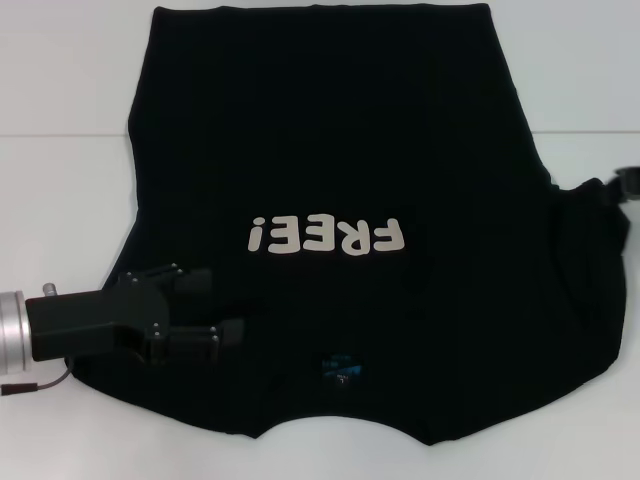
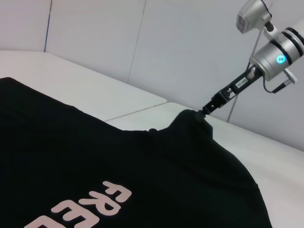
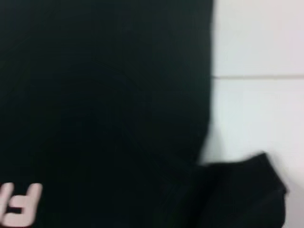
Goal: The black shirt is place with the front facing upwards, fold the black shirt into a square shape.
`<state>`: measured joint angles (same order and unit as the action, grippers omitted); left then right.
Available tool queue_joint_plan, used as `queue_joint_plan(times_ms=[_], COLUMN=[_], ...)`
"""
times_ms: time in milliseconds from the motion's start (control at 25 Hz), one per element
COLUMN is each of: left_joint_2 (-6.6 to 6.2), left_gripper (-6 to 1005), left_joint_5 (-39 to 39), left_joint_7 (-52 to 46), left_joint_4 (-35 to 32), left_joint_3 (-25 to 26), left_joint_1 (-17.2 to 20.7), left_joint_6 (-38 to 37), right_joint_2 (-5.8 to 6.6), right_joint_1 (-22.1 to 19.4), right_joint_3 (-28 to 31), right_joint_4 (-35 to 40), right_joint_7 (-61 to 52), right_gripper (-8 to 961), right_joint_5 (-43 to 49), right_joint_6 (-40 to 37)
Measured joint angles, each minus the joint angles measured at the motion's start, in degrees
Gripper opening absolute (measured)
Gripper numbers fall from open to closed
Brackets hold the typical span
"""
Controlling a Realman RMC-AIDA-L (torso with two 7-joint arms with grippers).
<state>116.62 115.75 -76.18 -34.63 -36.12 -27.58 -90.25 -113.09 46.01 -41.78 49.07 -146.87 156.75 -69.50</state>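
The large plain black cotton T-shirt point(image 1: 330, 150) with cream block letters "FREE!" point(image 1: 325, 236) is spread front-up on the flat white table point(image 1: 60, 180), collar and small blue neck label point(image 1: 343, 368) toward the robot; the left sleeve looks already tucked over the body. The black left gripper point(image 1: 205, 310) is seen lying over that folded edge, jaws apart, nothing visibly pinched between them. The right gripper point(image 2: 205, 109) is seen at the right sleeve tip, cloth tented up to it, so it's judged to be clamped on the sleeve.

Biggest risk, probably: the thin, limp knit gets dragged rather than folded, so the whole body shifts and the crease goes crooked; the sleeve could also slip out if only an edge is caught. The fabric is matte, soft, faintly wrinkled; the table is smooth, so little friction is offered.
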Motion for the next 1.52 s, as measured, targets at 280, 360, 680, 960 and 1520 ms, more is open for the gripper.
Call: queue_joint_plan(times_ms=[280, 360, 680, 960, 1520], left_joint_2=[0.01, 0.01, 0.25, 0.11, -8.96], left_gripper=[914, 913, 911, 909, 904], left_joint_5=[0.0, 0.0, -0.12, -0.56, 22.85], left_joint_7=[-0.02, -0.02, -0.31, -8.8, -63.4], left_joint_4=[0.02, 0.14, 0.41, 0.06, -5.99], left_joint_3=[0.11, 0.1, 0.56, 4.66, 3.18], left_joint_1=[-0.02, -0.02, 0.05, 0.15, -5.47], left_joint_6=[-0.01, -0.01, 0.14, -0.12, -1.17], right_joint_2=[-2.3, -3.34, -5.59, -3.72, -3.56], right_joint_1=[4.56, 5.53, 8.12, 0.79, -15.98], right_joint_3=[-7.52, -9.52, -10.44, -6.81, -1.57], right_joint_4=[-0.3, -0.3, -2.38, -3.8, -13.39], right_joint_7=[0.19, -0.05, -0.36, 9.72, 61.1], right_gripper=[25, 25, 75, 205, 795], right_joint_5=[0.32, 0.32, -1.58, -20.48, -43.58], right_joint_6=[-0.09, 0.25, 0.68, 0.39, -15.01])
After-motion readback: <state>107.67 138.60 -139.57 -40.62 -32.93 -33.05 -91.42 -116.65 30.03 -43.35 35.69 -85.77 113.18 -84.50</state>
